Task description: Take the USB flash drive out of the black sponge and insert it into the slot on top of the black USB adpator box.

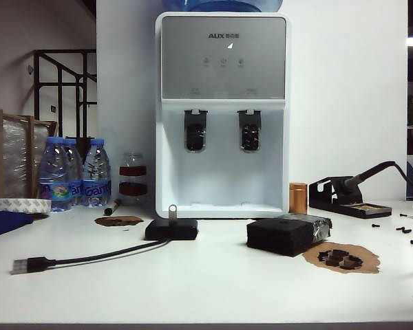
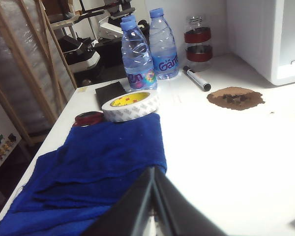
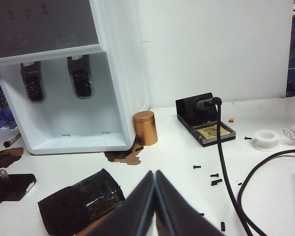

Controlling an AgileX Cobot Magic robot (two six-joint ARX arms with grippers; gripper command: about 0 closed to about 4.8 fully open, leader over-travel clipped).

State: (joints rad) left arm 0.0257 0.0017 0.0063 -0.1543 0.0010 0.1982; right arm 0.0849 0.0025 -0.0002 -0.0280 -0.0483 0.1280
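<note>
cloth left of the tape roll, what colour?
Solid deep blue, no pattern: the rumpled blue fabric cloth beside the white tape roll. Clearest in the left wrist view.

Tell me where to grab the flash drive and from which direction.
Grip the flash drive by its looped upper end, from straight above. It stands upright out of the black box, so only that top part is exposed. Both grippers, left and right, are shut and away from it.

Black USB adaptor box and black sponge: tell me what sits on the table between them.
Nothing: the exterior view shows bare white table between the black USB adaptor box and the black sponge.
</note>
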